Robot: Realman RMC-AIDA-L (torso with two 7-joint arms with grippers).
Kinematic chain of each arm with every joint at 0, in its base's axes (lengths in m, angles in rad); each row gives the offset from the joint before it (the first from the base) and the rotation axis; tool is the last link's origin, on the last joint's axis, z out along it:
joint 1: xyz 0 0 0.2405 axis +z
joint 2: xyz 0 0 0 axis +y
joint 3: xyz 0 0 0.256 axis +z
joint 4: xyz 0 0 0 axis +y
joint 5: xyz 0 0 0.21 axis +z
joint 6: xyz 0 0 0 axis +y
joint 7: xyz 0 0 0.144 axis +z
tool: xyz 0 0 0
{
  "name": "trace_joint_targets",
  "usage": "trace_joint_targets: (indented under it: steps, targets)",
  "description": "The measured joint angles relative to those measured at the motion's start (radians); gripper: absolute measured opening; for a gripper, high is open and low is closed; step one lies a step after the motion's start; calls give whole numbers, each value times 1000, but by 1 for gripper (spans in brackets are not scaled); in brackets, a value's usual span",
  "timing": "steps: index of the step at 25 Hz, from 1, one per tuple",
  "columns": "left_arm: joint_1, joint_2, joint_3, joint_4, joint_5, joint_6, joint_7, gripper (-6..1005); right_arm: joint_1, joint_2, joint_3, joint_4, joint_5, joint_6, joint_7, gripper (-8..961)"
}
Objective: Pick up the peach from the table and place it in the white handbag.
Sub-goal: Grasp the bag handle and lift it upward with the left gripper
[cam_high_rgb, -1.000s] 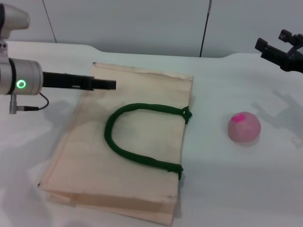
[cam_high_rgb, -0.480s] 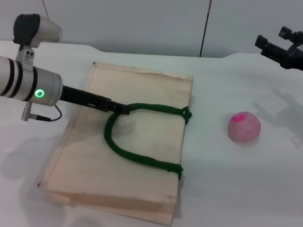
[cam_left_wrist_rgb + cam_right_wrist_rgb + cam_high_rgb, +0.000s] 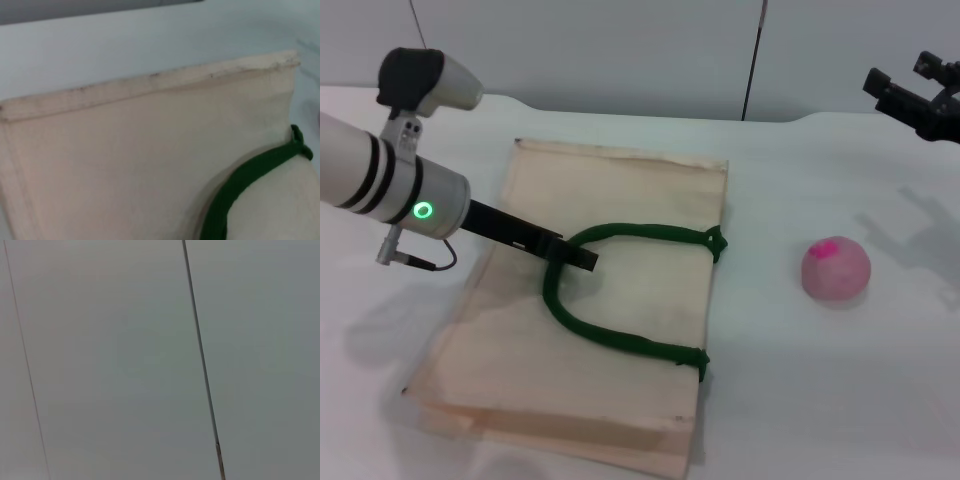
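Note:
The peach (image 3: 836,269), a pale-pink ball with a magenta patch, sits on the white table to the right of the white handbag (image 3: 630,190). The bag lies flat with its dark green handle (image 3: 620,338) looped on top. It also shows in the left wrist view (image 3: 125,150) with part of the handle (image 3: 240,185). My left gripper (image 3: 580,258) reaches over the bag, its tip at the upper left curve of the handle loop. My right gripper (image 3: 910,90) is open and empty, held high at the far right, well above and behind the peach.
The white table (image 3: 800,400) spreads around the bag and peach. A grey wall with a dark seam (image 3: 752,60) stands behind the table. The right wrist view shows only that wall (image 3: 150,360).
My left arm has swung down and to the right across the bag, from its upper left edge to the handle loop. The right gripper has barely shifted. The peach has not moved.

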Motion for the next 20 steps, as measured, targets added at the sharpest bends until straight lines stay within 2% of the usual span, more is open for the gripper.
trace_joint_targets:
  steps: [14,20]
  targets:
    - [-14,-3,-2,16,39,-43,-12,661,0,1,3,0,0,4,-1,891]
    - [-14,-3,-2,16,39,-44,-13,582,0,2,3,0,0,4,-1,890]
